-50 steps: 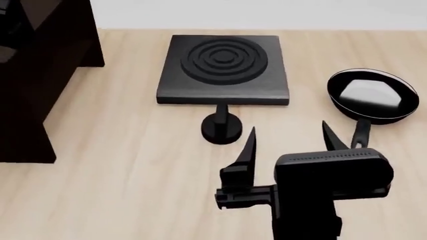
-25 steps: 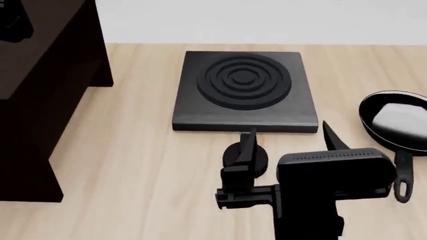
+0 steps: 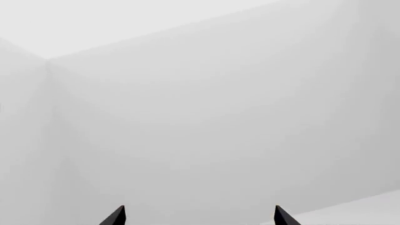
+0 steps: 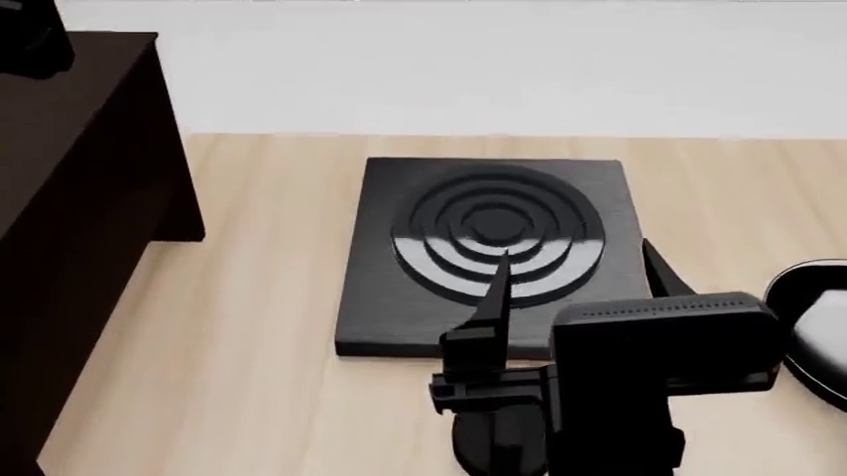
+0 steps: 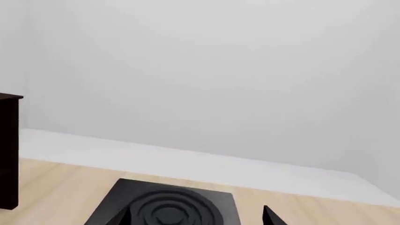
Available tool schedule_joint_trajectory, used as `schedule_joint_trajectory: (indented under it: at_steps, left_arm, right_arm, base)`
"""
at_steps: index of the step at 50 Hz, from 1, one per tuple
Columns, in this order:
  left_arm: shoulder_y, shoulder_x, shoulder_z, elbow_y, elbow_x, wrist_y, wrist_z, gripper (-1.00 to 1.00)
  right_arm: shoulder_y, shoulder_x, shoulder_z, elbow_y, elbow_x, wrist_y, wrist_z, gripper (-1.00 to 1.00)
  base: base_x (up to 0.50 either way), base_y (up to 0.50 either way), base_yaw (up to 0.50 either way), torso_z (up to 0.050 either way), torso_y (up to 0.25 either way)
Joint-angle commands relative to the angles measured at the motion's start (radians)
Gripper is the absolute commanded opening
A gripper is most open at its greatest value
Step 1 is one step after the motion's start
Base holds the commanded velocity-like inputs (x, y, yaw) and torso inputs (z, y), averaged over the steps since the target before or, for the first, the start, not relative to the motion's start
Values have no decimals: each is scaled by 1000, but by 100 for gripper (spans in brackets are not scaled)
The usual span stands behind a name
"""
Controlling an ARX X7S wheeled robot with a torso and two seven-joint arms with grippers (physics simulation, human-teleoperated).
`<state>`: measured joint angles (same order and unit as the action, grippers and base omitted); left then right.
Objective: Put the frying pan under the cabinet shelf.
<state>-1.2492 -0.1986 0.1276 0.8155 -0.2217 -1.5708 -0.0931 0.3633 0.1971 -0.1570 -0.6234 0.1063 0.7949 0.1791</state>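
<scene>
The frying pan (image 4: pixel 823 332) lies on the wooden tabletop at the far right edge of the head view; only its left rim and some glossy inside show, and its handle is out of view. The dark cabinet shelf (image 4: pixel 73 248) stands at the left and also shows in the right wrist view (image 5: pixel 7 150). My right gripper (image 4: pixel 574 266) is open and empty, held over the near edge of the burner plate, left of the pan and apart from it. It is also open in its own view (image 5: pixel 195 219). My left gripper (image 3: pixel 198 216) is open and empty, facing bare white walls.
A square black burner plate (image 4: pixel 490 248) with concentric rings lies in the middle and also shows in the right wrist view (image 5: pixel 166 208). A black round knob-like object (image 4: pixel 493 444) sits near it, partly hidden by my right arm. A white wall runs behind.
The head view has shifted: the burner plate, knob and pan sit lower in frame, and the pan has slid to the right edge. My right gripper stays open.
</scene>
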Motion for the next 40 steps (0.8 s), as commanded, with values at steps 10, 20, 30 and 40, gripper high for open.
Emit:
schedule_joint_trajectory:
  at_steps: [10, 20, 30, 40]
  left_arm:
    - [32, 6, 14, -76, 21, 62, -20, 100]
    - [26, -5, 35, -106, 14, 45, -23, 100]
    - [22, 12, -5, -111, -5, 43, -13, 100]
    - [25, 0, 18, -107, -8, 58, -25, 100]
  right_arm:
    - [-28, -3, -5, 58, 3, -42, 8, 100]
    - [-24, 2, -9, 55, 7, -35, 13, 100]
    - [-21, 5, -14, 68, 13, -39, 16, 100]
    - [-21, 10, -14, 65, 19, -40, 19, 100]
  base:
    - [482, 212, 0, 0, 1]
    - [482, 170, 0, 0, 0]
    - [48, 13, 0, 0, 0]
    - [0, 0, 0, 0, -21]
